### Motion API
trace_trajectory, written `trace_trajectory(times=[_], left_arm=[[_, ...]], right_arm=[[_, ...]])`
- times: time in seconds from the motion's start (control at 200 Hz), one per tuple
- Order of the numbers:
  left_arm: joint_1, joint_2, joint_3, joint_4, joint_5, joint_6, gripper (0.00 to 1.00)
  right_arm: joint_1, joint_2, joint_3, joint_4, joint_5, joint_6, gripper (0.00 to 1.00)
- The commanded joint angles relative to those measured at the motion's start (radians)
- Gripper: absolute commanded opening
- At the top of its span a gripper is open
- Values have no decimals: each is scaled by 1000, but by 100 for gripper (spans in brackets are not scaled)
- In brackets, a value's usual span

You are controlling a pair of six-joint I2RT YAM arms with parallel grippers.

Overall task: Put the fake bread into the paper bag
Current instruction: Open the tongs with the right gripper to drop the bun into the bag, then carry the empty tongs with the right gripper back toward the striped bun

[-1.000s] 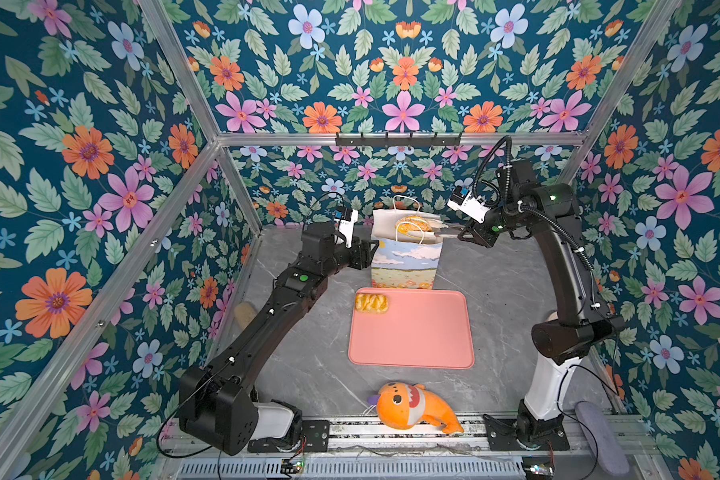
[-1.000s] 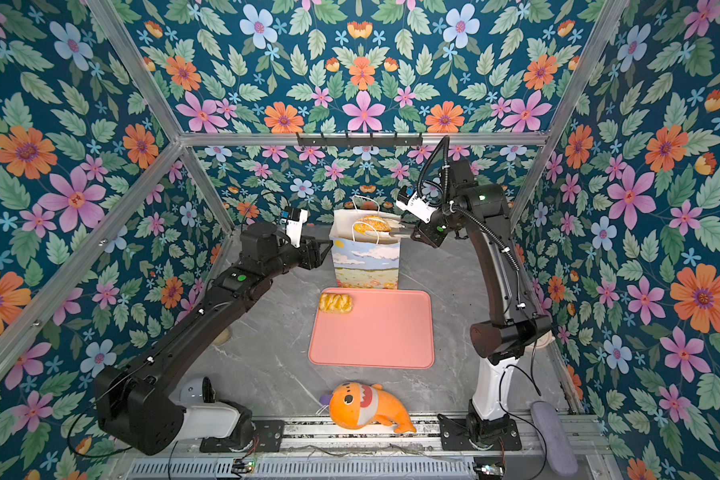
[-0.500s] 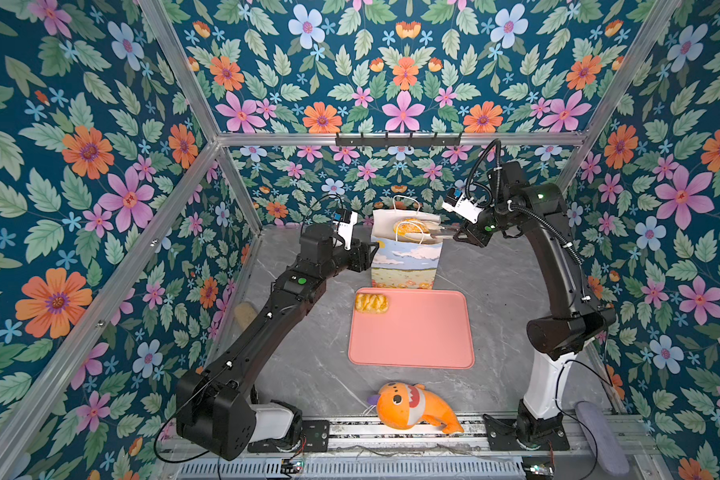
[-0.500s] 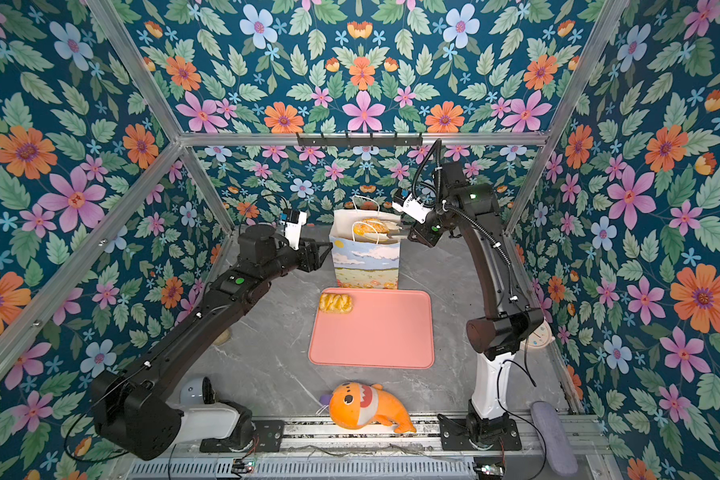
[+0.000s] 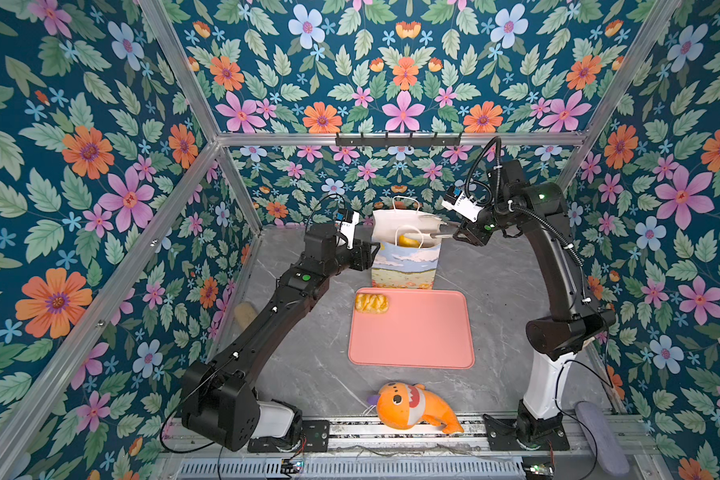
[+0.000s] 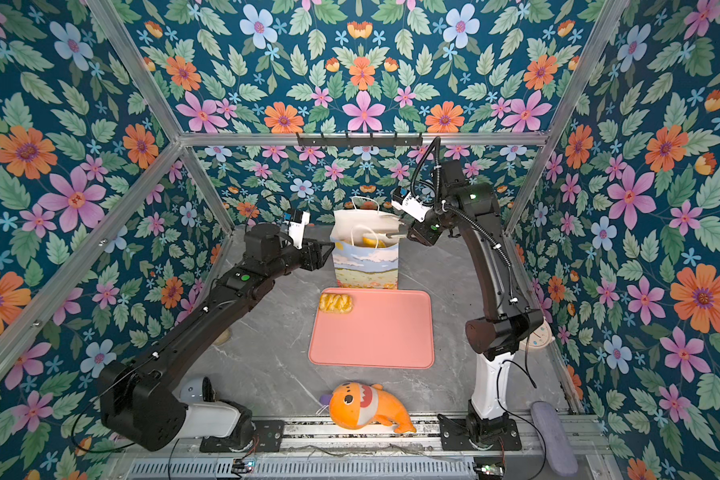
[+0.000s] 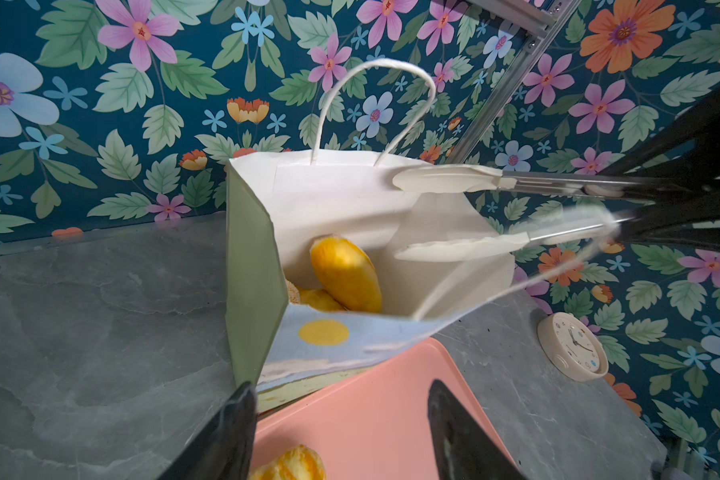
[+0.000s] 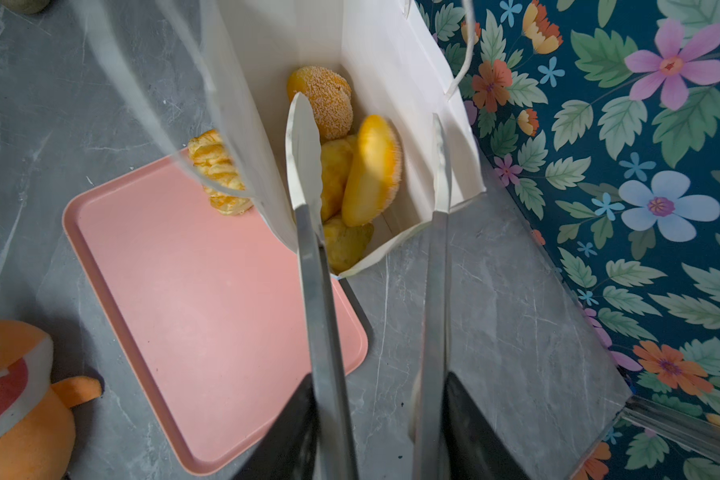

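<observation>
Both hands gape: right hand (image 8: pixel 371 137) over the paper bag (image 5: pixel 404 266) mouth (left hand (image 7: pixel 337 432) beside it).

Even, bright light falls from overhead, and shadows on the grey counter (image 5: pixel 304 365) are soft and short. Both top views are sharp but bend the frame bars toward the edges. In the wrist views the nearby bag handle (image 8: pixel 113 79) and tong arm (image 7: pixel 574 224) smear with blur.

Lab rig: floral-papered booth (image 5: pixel 400 75), alu frame (image 5: pixel 391 139).
</observation>
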Motion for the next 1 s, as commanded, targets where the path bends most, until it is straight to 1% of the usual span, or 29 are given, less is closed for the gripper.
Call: trace_trajectory(times=[0.0, 0.115, 0.245, 0.31, 0.46, 0.585, 0.76, 0.81, 0.86, 0.93, 0.995], left_arm=[[0, -2, 10, 27, 13, 0, 66], [2, -13, 6, 24, 0, 6, 66], [4, -29, 1, 11, -23, 15, 67], [6, -35, -1, 3, -35, 22, 67], [9, -59, -15, -7, -49, 42, 67], [17, -85, -36, -10, -70, 41, 67], [19, -138, -86, 19, -88, 46, 67], [19, -145, -96, 20, -102, 50, 68], [19, -150, -107, 16, -120, 50, 68], [20, -160, -131, 14, -160, 42, 70], [20, -172, -164, 27, -181, 37, 70]], right_arm=[[1, -33, 0, 15, 9, 17, 47], [0, -82, -34, 24, 60, 27, 47], [-24, -189, -115, 64, 46, 60, 47], [-30, -259, -182, 93, 51, 72, 47], [-36, -448, -364, 146, 28, 97, 46], [-36, -525, -433, 94, 2, 122, 45], [-33, -667, -597, 116, -59, 139, 44], [-17, -691, -618, 93, -102, 139, 45], [21, -706, -641, 78, -118, 139, 45], [98, -715, -691, 75, -88, 142, 45], [179, -716, -745, 91, -22, 151, 45]])
